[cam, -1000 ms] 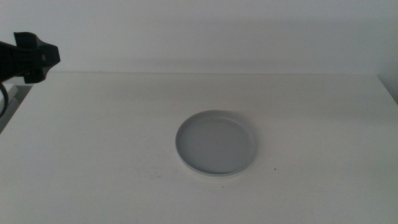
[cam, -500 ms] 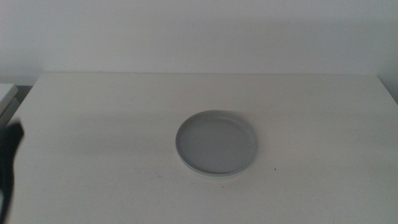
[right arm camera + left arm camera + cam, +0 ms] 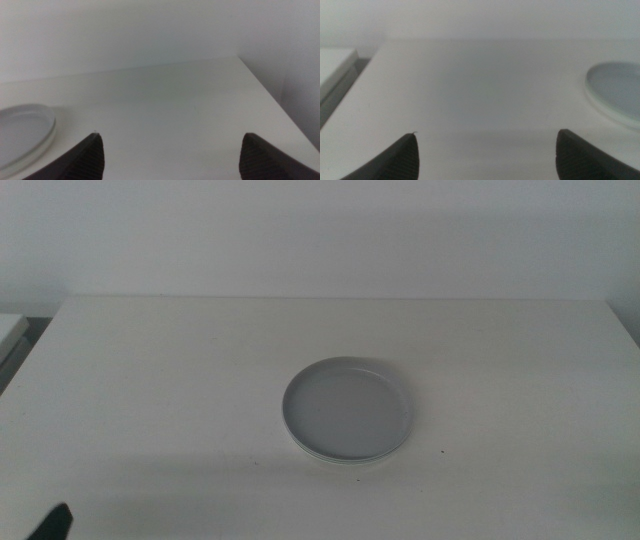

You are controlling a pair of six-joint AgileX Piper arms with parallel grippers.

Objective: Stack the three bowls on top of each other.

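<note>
The bowls stand as one stack (image 3: 348, 412) at the table's middle. The light grey dish is on top, and thin pale rims of the dishes under it show at its front edge; their colours are hard to tell. The stack also shows in the left wrist view (image 3: 617, 90) and in the right wrist view (image 3: 22, 127). My left gripper (image 3: 485, 155) is open and empty, low over the table well to the left of the stack; only a dark tip of it (image 3: 55, 523) shows in the middle view's bottom left corner. My right gripper (image 3: 170, 155) is open and empty, right of the stack, out of the middle view.
A white ledge (image 3: 10, 330) stands beside the table's left edge and also shows in the left wrist view (image 3: 335, 65). The table's right edge (image 3: 625, 330) drops off. A plain wall runs behind the table.
The left arm has left the upper left of the middle view and come down the left side to the bottom left corner. The stack has not moved.
</note>
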